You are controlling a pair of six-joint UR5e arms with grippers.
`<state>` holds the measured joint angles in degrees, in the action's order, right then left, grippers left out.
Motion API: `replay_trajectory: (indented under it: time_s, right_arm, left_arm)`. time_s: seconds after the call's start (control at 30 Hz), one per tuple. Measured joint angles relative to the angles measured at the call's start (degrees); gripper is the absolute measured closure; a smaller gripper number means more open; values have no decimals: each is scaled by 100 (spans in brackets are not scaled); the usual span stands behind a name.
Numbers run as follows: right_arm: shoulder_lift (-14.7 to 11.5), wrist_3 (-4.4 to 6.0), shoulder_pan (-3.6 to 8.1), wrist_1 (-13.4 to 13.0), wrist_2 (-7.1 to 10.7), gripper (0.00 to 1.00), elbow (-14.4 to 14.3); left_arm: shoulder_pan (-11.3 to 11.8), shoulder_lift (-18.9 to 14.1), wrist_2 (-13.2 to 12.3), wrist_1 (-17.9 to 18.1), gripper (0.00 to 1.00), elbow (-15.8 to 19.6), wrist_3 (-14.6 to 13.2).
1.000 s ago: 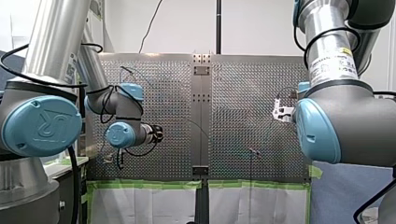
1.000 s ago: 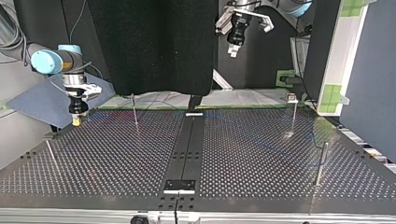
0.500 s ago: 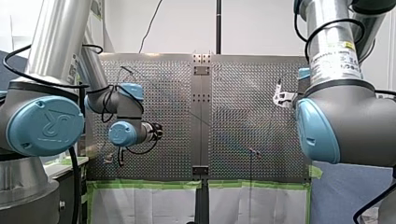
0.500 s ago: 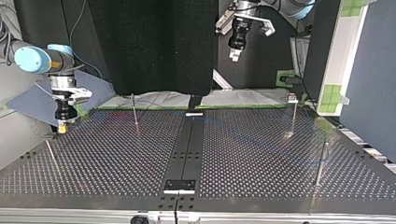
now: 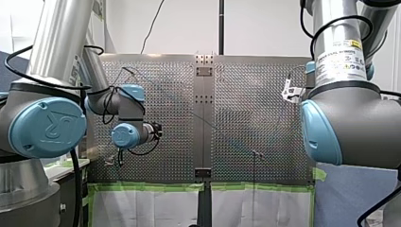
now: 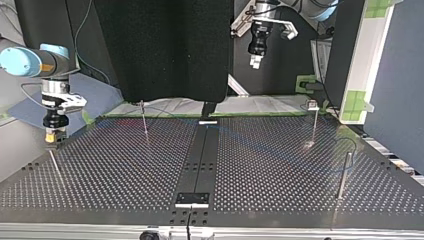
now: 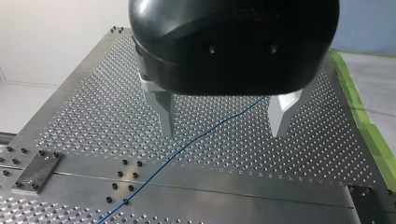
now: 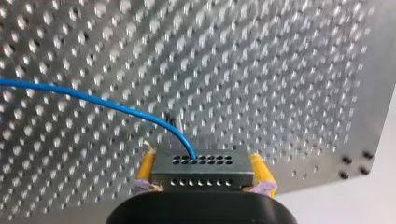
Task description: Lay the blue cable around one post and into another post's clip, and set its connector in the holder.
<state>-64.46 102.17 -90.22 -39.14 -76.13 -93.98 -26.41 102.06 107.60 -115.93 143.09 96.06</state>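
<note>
My right gripper (image 8: 202,161) is pinching the dark connector (image 8: 201,173) between its 2 yellow pads (image 8: 147,164), 1 on each short end. The blue cable (image 8: 93,99) leaves the connector's holed face and arcs away over the perforated table (image 8: 280,70). In the top view this gripper hangs low at the table's left edge, close to the top of a thin post (image 6: 55,167). My left gripper (image 7: 223,130) is held well above the table with its 2 metal fingers (image 7: 164,114) spread wide, and the cable runs across the table below the gap. 3 more posts stand in the top view: a back-left post (image 6: 144,120), a clip post (image 6: 313,125) at back right and a near-right post (image 6: 343,175). A faint blue curve shows by the right 2; whether it goes around either, I cannot tell.
</note>
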Motion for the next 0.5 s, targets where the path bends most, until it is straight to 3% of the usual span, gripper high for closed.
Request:
replay_trajectory:
  time_s: [0.2, 0.5]
  right_arm:
    - [4, 22, 141, 291, -104, 100, 106]
    - [15, -7, 281, 746, -111, 100, 351]
  left_arm:
    - [30, -2, 9, -43, 0, 2, -9]
    - [76, -1, 18, -146, 0, 3, -42]
